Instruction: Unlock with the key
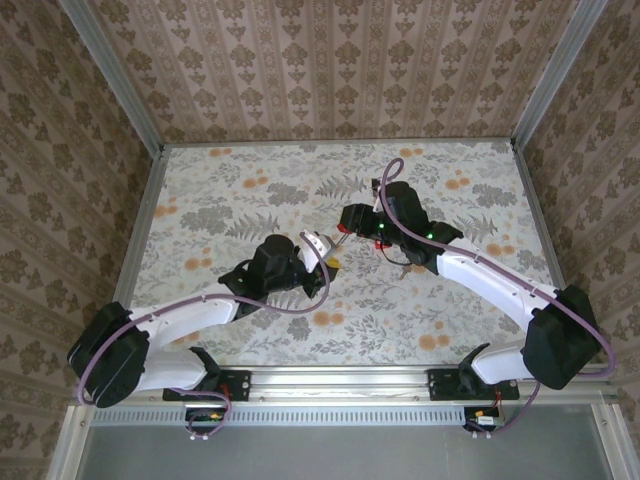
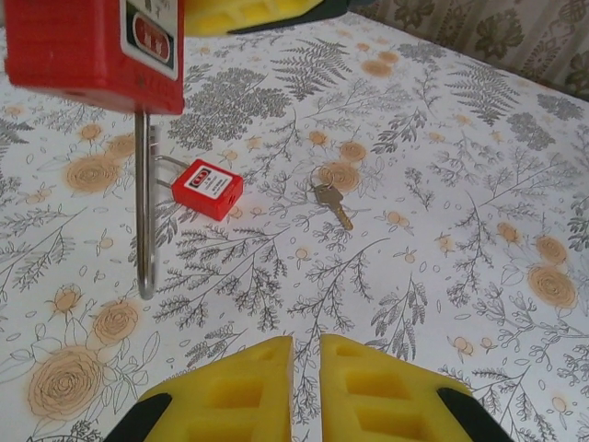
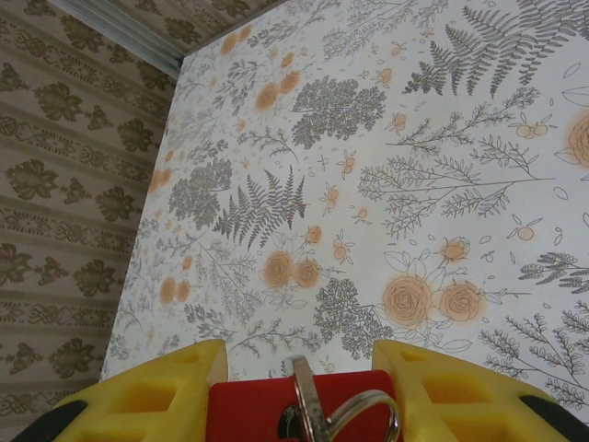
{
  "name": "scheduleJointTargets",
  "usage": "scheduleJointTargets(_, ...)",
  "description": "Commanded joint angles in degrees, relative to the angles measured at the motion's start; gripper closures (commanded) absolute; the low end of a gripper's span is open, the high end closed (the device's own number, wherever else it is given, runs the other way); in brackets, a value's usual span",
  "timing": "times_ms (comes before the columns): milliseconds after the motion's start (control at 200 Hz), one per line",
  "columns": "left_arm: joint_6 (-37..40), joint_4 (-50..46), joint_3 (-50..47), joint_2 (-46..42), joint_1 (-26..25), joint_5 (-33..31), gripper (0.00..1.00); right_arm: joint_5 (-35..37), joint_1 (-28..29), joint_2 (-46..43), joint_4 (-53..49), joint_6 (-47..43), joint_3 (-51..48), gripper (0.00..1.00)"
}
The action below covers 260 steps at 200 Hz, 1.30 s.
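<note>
My right gripper [image 3: 296, 350] is shut on a red padlock [image 3: 248, 410], whose keyhole end faces the wrist camera. A silver key [image 3: 306, 391] with a ring [image 3: 373, 414] sits in that keyhole. In the left wrist view the same padlock [image 2: 87, 46] hangs at the top left, its long steel shackle [image 2: 143, 203] pointing down above the table. I cannot tell whether the shackle has sprung free. My left gripper [image 2: 306, 348] hovers just in front of the lock with a narrow gap between its yellow fingers and nothing in them. From above, the left gripper [image 1: 328, 258] and right gripper [image 1: 345, 226] meet mid-table.
On the floral tablecloth [image 2: 442, 147] lie a second, smaller red padlock [image 2: 212, 189] and a loose key on a ring [image 2: 331, 203], both beyond the held lock. Patterned walls [image 1: 330, 60] close the table on three sides.
</note>
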Motion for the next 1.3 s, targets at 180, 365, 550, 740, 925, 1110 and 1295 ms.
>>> scheduleJointTargets(180, 1.4, -0.9, -0.7, -2.0, 0.1, -5.0, 0.64, 1.1, 0.0, -0.7, 1.8, 0.7, -0.7, 0.75)
scheduleJointTargets(365, 0.8, 0.0, -1.4, -2.0, 2.0, -6.0, 0.55, 1.7, 0.1, -0.3, 1.4, 0.6, -0.9, 0.76)
scheduleJointTargets(550, -0.9, 2.9, -2.4, -0.7, 3.4, -5.4, 0.47, 1.4, 0.2, 0.7, 1.7, 0.9, -2.1, 0.76)
scheduleJointTargets(740, -1.9, 7.7, -3.9, 1.5, 3.6, -2.3, 0.35, 1.2, 0.7, 0.7, 1.7, 1.6, -3.8, 0.76)
scheduleJointTargets(925, -2.2, 6.6, -5.4, -1.5, 4.4, -5.8, 0.35, 1.3, 1.7, 0.4, -2.5, -0.2, -4.0, 0.76)
scheduleJointTargets(1110, -2.1, 6.4, -6.8, -3.2, 4.9, -5.8, 0.35, 1.4, 3.2, -0.6, -6.0, -0.7, -6.3, 0.76)
scheduleJointTargets(1295, -1.7, 5.9, -7.7, -4.8, 5.1, -6.1, 0.35, 1.6, 5.1, -0.5, -8.4, -1.1, -8.6, 0.76)
